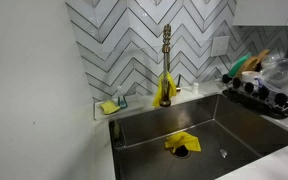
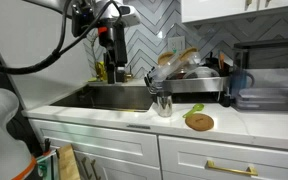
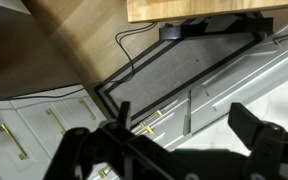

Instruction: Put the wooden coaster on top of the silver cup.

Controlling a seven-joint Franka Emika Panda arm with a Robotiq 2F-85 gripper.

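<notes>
The silver cup [image 2: 162,103] stands upright on the white counter, just to the right of the sink. The round wooden coaster [image 2: 199,122] lies flat on the counter to the right of the cup, near the front edge, with a small green item [image 2: 196,109] touching its far side. My gripper [image 2: 115,62] hangs in front of the sink, well to the left of and higher than the cup. In the wrist view the gripper [image 3: 184,118] is open and empty, with only cabinet fronts and a floor mat below it. Cup and coaster do not show in the wrist view.
A steel sink [image 1: 244,125] holds a yellow cloth [image 1: 181,142]. A gold faucet [image 1: 166,60] stands behind it. A full dish rack [image 2: 189,80] sits behind the cup. A dark appliance [image 2: 269,85] stands at the counter's right. A yellow sponge [image 1: 108,107] lies on a small tray.
</notes>
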